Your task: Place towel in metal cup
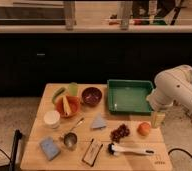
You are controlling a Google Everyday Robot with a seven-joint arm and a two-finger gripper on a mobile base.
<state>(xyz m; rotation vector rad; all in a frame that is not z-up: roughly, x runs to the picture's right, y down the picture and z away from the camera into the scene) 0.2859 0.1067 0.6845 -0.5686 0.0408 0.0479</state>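
Task not yet begun: the blue towel (pixel 98 122) lies on the tabletop (pixel 104 161), near the metal cup (pixel 70 140) but outside it. My end effector (pixel 157 118) hangs at the tabletop's right edge, well apart from both, and whether it is released or clenched I cannot tell. By my reckoning the reach, the pickup and the drop all remain.

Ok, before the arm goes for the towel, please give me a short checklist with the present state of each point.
1. Towel lies free on the table, nothing on it: ok.
2. Metal cup stands upright, apart from the towel: ok.
3. Cup is empty inside: cannot tell.
4. Gripper is over the towel: not ok, it hangs at the table's right edge beside the orange.
5. Way to the towel is free: not ok, grapes lie between.
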